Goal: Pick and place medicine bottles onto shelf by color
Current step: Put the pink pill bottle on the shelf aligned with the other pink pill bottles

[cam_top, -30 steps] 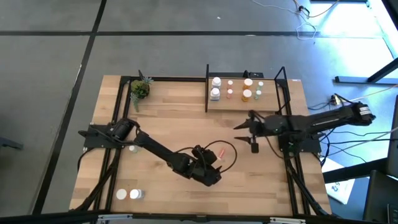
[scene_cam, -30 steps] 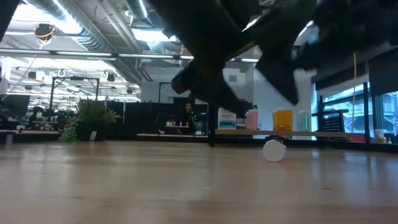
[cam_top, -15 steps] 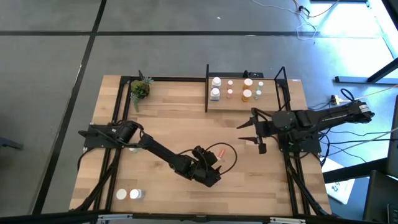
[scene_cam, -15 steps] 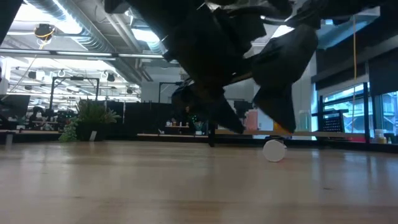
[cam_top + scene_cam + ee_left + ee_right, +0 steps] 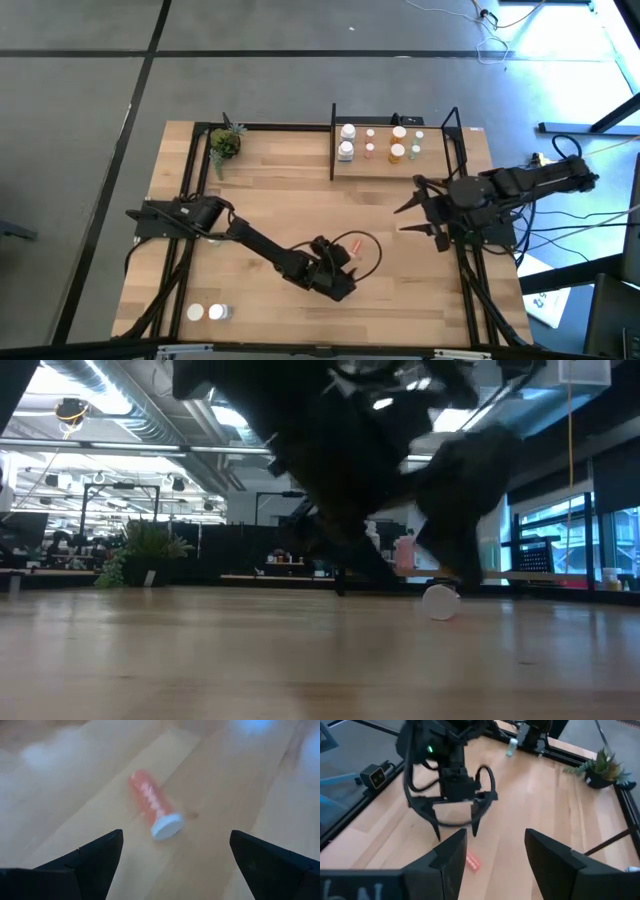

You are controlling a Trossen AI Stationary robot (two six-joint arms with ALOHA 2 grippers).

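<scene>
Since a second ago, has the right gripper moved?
Yes. In the high view the right gripper has pulled back toward the table's right edge, away from the shelf front.

The wooden table [image 5: 280, 190] carries a potted plant [image 5: 224, 144] and the shelf [image 5: 440, 165]. An orange bottle [image 5: 354, 245] lies mid-table; two white bottles [image 5: 206, 313] sit at the near-left corner.

small green potted plant [image 5: 225, 144] at the wooden tabletop's [image 5: 280, 200] far left corner, grey floor [image 5: 90, 90] around

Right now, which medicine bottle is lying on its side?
The pinkish-orange bottle with the white cap, alone mid-table just ahead of the left tool, whose fingers are open. The shelf bottles stand upright.
</scene>
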